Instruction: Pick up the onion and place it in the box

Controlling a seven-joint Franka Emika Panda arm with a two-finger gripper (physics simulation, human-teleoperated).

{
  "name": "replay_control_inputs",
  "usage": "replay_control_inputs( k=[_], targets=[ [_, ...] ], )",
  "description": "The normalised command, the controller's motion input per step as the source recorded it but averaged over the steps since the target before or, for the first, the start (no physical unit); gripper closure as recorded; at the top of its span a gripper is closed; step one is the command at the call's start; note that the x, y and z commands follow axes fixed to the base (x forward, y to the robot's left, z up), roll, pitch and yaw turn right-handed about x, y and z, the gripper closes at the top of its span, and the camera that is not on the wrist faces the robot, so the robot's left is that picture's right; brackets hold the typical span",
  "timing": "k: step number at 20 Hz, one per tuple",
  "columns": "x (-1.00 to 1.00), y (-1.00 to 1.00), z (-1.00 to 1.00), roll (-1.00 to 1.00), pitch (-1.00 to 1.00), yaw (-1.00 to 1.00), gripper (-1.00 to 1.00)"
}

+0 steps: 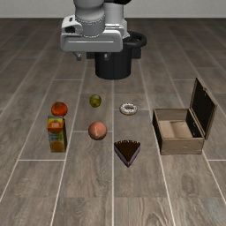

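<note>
A: Any writing?
B: Carton (57,134) has an orange and green print, but the text is too small to read. Can't make out lettering on anything else.
A: Containers?
B: Box (164,131), wooden, at the exterior view's right. The lid is open and stands up along its right edge. Bare wood bottom shows inside. The carton stands upright at the exterior view's left.
A: Onion?
B: Onion (97,131), the pinkish-tan round one, sits on the plank floor (177,194). It's just to the right of the carton, outside the box and well apart from it.
A: Which way does it point?
B: Cannot tell. It looks near round with no clear long axis. There's a paler patch on its upper side.
A: Pincer?
B: Pincer (81,55) is up at the top of the view, in front of the black base (115,62), well apart from the onion and not touching it. Released or clenched, cannot tell.
A: Rest?
B: Tomato (59,109) is just above the carton. Green fruit (95,101) is above the onion. Donut (129,109) lies between the green fruit and the box. Cake slice (128,152) is below the donut, tip pointing down the view.
</note>
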Motion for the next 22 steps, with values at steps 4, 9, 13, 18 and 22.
replay_control_inputs(
  k=[4, 9, 13, 18, 22],
  targets=[
    [0.00, 0.00, -1.00, 0.00, 0.00, 0.00, -1.00],
    [0.00, 0.00, -1.00, 0.00, 0.00, 0.00, -1.00],
    [0.00, 0.00, -1.00, 0.00, 0.00, 0.00, -1.00],
    [0.00, 0.00, -1.00, 0.00, 0.00, 0.00, -1.00],
    [0.00, 0.00, -1.00, 0.00, 0.00, 0.00, -1.00]
  ],
)
